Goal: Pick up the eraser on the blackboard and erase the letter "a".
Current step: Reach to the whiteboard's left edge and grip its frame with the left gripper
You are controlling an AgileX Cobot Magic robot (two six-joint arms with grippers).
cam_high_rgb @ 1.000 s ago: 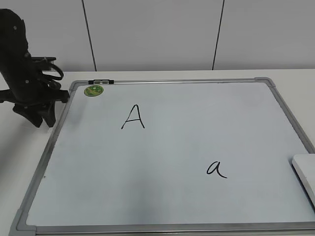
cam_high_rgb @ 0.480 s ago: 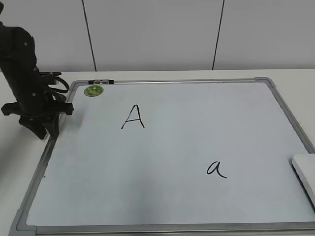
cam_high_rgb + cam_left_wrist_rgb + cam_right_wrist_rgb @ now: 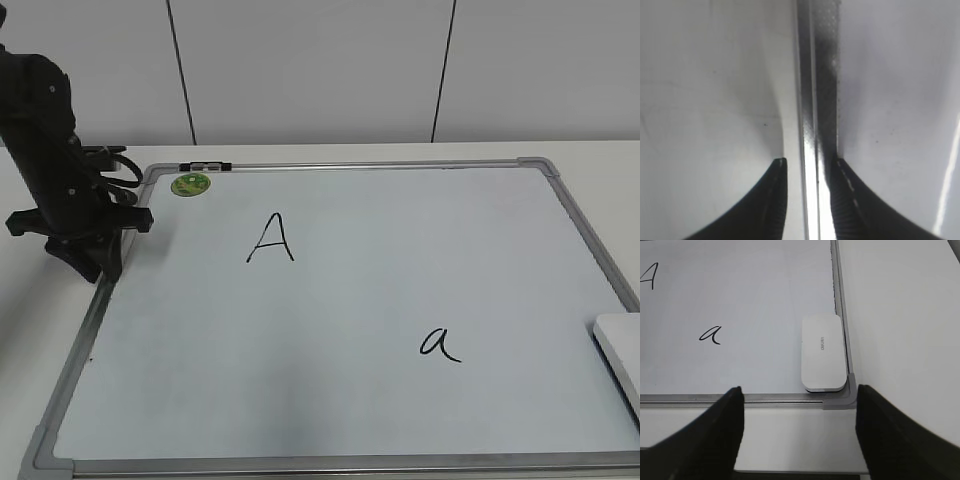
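Eraser [image 3: 823, 352] lies at the blackboard [image 3: 765, 300]'s corner, three o'clock of the letter "a" [image 3: 710, 334]; our right gripper [image 3: 799, 412] hangs still at a slant, jaws wide, left gripper [image 3: 807, 172] narrowly astride the frame.

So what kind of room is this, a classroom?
More likely a lab or office test bench: a whiteboard lies flat on a white table, plain wall panels stand behind, and a robot arm works there.

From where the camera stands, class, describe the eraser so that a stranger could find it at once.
Start at the blackboard, the white board with a grey frame. Follow its right frame rail to the near corner: the eraser lies flat there, against the frame. It is a white rounded block, the only raised thing near the letter "a".
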